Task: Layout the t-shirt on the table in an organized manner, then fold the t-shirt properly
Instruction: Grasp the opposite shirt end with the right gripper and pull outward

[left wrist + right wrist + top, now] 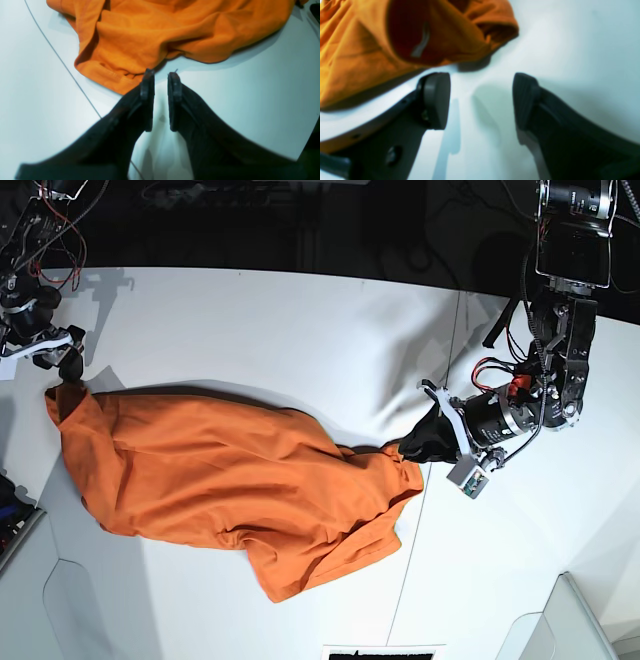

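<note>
- Two arms work over one garment, noted here across the base view from its left edge to its right.
- Far left: right gripper (pixel 68 370) hovers at the t-shirt's (pixel 230 480) upper left corner. From the wrist view its fingers (pixel 436 100) stand wide apart over bare table (pixel 570 50), nothing between them; orange cloth lies just ahead and to the side, not in the gap.
- Right wrist view also shows a rounded opening in the cloth with a pale tag (pixel 421 45) inside (picture is blurred, so neck or sleeve I cannot tell).
- Middle: t-shirt lies crumpled and bunched on the white table, stretched in a long band from the left edge toward centre, with a lobe of cloth drooping toward the near edge. Not flat, not folded.
- Thin dark seam line (pixel 415 530) runs across the tabletop just right of the cloth's right end.
- Right: left gripper (pixel 425 442) points at the shirt's right tip. In its wrist view the fingertips (pixel 147 82) are parted by a narrow gap, white table showing through; one tip is at the hemmed edge of the cloth, nothing is pinched.
- Wiring and a camera body are mounted on that arm.
</note>
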### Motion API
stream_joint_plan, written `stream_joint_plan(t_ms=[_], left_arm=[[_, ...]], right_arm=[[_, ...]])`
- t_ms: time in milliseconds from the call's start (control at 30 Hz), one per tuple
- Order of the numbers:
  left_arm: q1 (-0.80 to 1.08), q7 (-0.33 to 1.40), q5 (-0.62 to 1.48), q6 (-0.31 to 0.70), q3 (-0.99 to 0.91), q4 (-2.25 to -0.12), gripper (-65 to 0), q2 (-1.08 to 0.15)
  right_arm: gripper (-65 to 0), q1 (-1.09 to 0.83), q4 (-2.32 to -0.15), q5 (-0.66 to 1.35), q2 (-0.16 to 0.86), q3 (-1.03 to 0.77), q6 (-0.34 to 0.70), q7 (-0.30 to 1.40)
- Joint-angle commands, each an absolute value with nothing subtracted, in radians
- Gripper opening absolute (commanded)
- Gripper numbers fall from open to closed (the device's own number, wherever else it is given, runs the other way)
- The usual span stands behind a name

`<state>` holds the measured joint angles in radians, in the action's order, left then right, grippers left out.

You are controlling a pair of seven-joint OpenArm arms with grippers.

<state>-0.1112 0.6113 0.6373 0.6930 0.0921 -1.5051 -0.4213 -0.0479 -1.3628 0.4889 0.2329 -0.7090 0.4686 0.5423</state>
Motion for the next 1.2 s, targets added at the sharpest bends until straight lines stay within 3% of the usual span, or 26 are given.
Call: stream_joint_plan(t_ms=[0, 67, 100, 200, 233, 500, 667, 867, 967, 1000, 1167], left_arm=[[-0.133, 0.583, 0.655, 0.698, 0.086, -1.521, -52.4, -0.432], [-0.132, 0.583, 0.655, 0.698, 0.086, -1.521, -52.4, -0.432], [-0.130, 0.584, 0.655, 0.698, 0.086, -1.521, -52.4, -0.432], [-0.130, 0.587, 0.654, 0.698, 0.086, -1.521, -52.4, -0.432], [-0.130, 0.587, 0.654, 0.698, 0.086, -1.521, -52.4, -0.432], [-0.130, 0.626, 0.654, 0.698, 0.086, -1.521, -52.4, -0.434], [-0.130, 0.624, 0.654, 0.698, 0.086, -1.521, -52.4, -0.450], [-0.130, 0.624, 0.655, 0.698, 0.086, -1.521, -52.4, -0.443], [-0.130, 0.626, 0.654, 0.698, 0.086, -1.521, -52.4, -0.444], [-0.130, 0.626, 0.654, 0.698, 0.086, -1.521, -52.4, -0.444], [-0.130, 0.629, 0.653, 0.698, 0.086, -1.521, -52.4, -0.444]], right_arm=[[-26.4, -0.013, -1.355, 0.493, 0.250, -0.707, 0.472, 0.526], [-28.2, 0.024, -1.310, 0.494, 0.249, -0.694, 0.472, 0.526], [-33.4, 0.039, -1.292, 0.494, 0.249, -0.685, 0.472, 0.528], [-62.6, 0.059, -1.282, 0.503, 0.249, -0.657, 0.472, 0.573], [-65.0, 0.060, -1.290, 0.526, 0.249, -0.656, 0.476, 0.597], [-65.0, 0.062, -1.492, 0.783, 0.246, -0.710, 0.547, 0.674], [-65.0, 0.181, -1.552, 0.698, 0.246, -0.682, 0.546, 0.631], [-64.2, 0.380, -1.358, 0.542, 0.246, -0.504, 0.534, 0.563], [-38.5, 0.448, -1.225, 0.472, 0.246, -0.398, 0.499, 0.516], [-32.7, 0.463, -1.188, 0.456, 0.246, -0.367, 0.496, 0.516], [-30.5, 0.447, -1.171, 0.457, 0.246, -0.311, 0.496, 0.599]])
